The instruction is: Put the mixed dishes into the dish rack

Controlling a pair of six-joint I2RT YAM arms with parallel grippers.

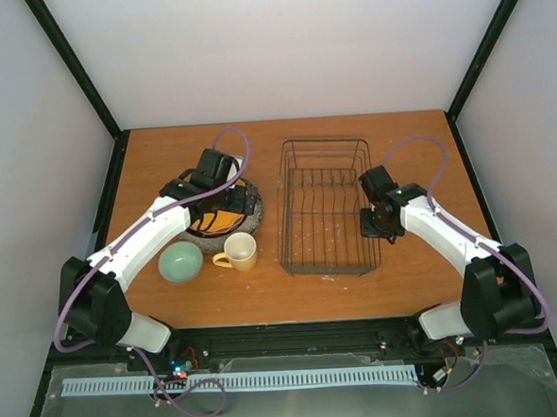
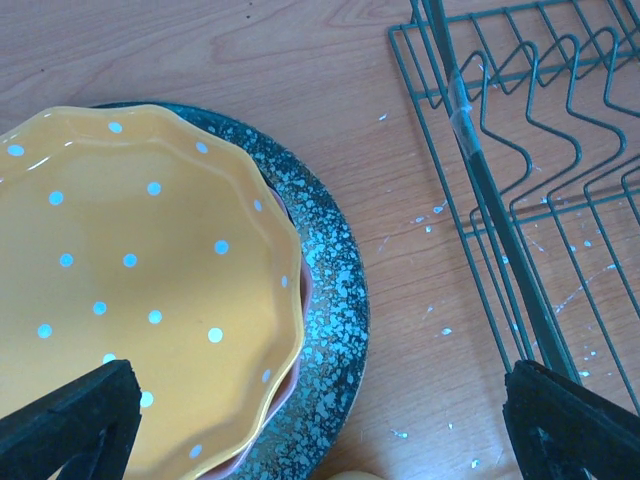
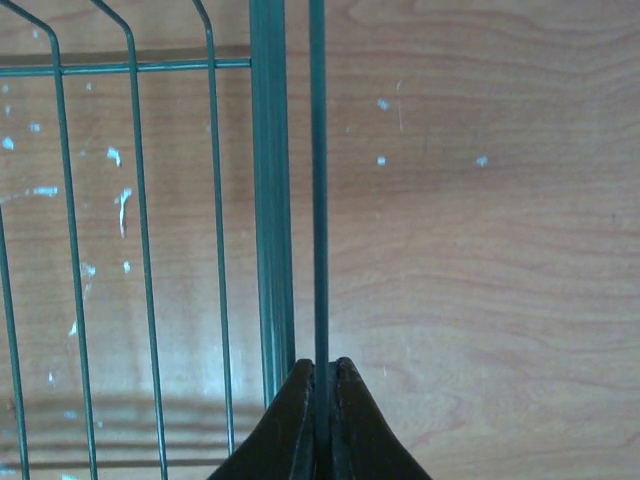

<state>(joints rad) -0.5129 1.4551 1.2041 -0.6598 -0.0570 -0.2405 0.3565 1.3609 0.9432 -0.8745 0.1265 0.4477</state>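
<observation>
Step in hand, our reading: first plate pick. The rack holds no dishes yet.

- **Left arm:** reached fwd, wrist pitched down. Left end effector hangs over the plate stack, fingers wide apart.
- **Dishes:** orange plate sits atop the grey plate, just left of the rack. Mug & bowl stand on the surface nearer the bases.
- **Right arm:** elbow bent inward. Right end effector is clamped on the rack's right rim wire, prob. steadying it.
- **Next:** left must drop & catch the scalloped rim w/o dragging the stack.
</observation>
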